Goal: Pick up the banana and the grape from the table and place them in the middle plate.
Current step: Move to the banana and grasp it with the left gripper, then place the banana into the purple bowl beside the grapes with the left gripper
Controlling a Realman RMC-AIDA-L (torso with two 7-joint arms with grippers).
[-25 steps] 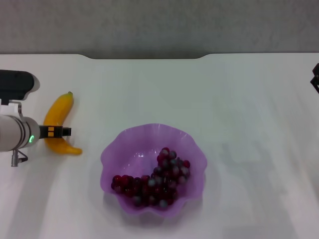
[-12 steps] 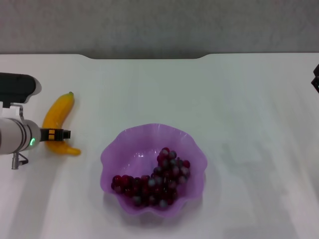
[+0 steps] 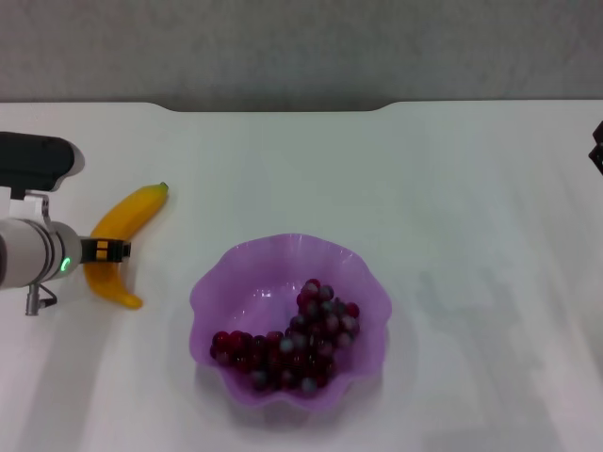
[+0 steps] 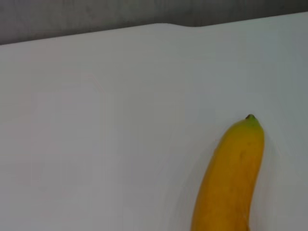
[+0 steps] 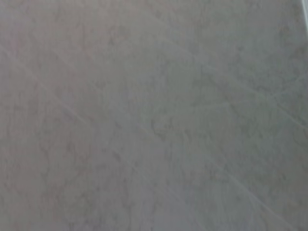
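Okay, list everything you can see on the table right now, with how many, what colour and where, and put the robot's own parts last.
banana: one, yellow-orange with a greenish tip, on the left side of the table, with the left gripper at its middle.
grape: one long bunch, dark red-purple, lying inside the middle plate.
middle plate: one, translucent purple with a wavy rim, near the front centre of the table.
table: one, plain white, with a notched far edge.
left gripper: one, black with orange marks on a white arm, at the left edge, against the banana.
right gripper: one, dark, only a sliver showing at the far right edge.
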